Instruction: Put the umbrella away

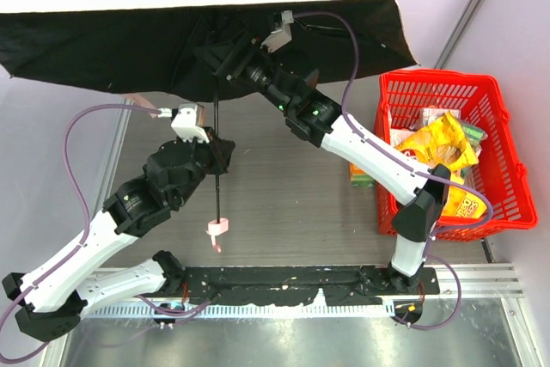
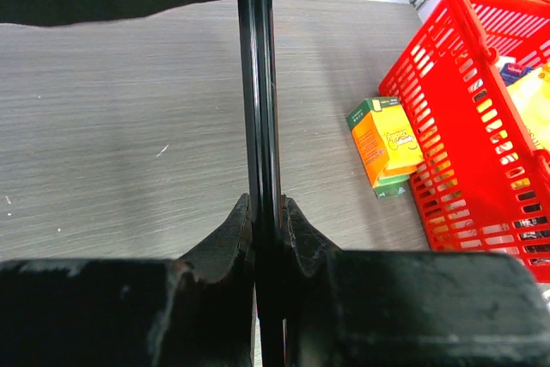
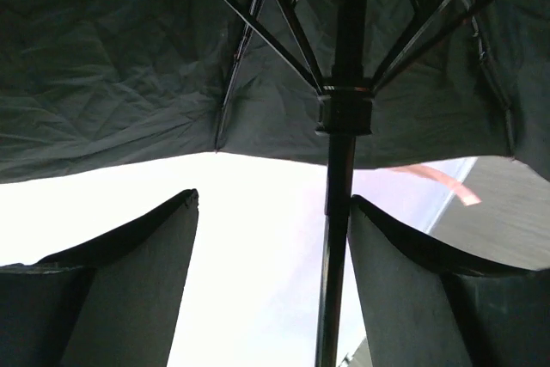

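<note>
left arm (image 1: 86, 247), white links with black joints: folded low at the near-left, then angled forward and inward to the wrist. left gripper (image 2: 265, 208), black two-finger type: jaws closed tight on the thin black shaft (image 2: 256, 83) of the open pale-topped, black-lined umbrella (image 1: 172, 6), partway along its length. right arm (image 1: 378, 161), same build: rises from its base, folds at the elbow, stretches far forward and to the left. right gripper (image 3: 271, 204): jaws wide apart, straddling the shaft without clamping. shaft lies just beside one finger (image 3: 404, 290); contact not confirmed.
</note>
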Motion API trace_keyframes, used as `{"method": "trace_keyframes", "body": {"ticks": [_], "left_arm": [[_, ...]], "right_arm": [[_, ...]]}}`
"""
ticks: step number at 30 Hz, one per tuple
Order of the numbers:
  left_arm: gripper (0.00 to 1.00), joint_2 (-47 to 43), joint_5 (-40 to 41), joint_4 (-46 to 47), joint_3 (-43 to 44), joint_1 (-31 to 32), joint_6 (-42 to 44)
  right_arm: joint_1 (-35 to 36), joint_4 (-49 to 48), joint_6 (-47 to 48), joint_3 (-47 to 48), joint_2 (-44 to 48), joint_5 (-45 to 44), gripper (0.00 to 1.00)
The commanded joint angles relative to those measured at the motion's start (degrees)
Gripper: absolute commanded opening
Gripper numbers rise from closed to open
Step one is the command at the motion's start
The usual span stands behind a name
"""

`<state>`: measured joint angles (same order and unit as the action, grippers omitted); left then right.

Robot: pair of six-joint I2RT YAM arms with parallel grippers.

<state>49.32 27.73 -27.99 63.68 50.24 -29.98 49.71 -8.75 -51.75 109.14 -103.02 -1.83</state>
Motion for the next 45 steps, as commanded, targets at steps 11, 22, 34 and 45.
{"method": "trace_keyframes", "body": {"ticks": [11,22,34,45], "left_arm": [[0.00,-1.0,-1.9,5.6,0.4,0.1,-0.3],[0.00,-1.2,-1.9,5.5,0.4,0.1,0.2],[0.00,3.2,3.2,6.7,1.8,-2.4,2.0],[0.00,9.7,-23.0,15.6,8.0,-19.7,-6.0]], "right_arm": [[-0.3,14.5,10.9,25.2,-10.0,-14.3,0.62],[-2.3,14.0,11.5,24.3,-11.0,-16.6,0.58],[-3.6,19.9,3.2,20.9,-9.2,-1.1,0.00],[0.0,-4.8,-0.6,-25.5,6.4,9.9,0.01]]}}
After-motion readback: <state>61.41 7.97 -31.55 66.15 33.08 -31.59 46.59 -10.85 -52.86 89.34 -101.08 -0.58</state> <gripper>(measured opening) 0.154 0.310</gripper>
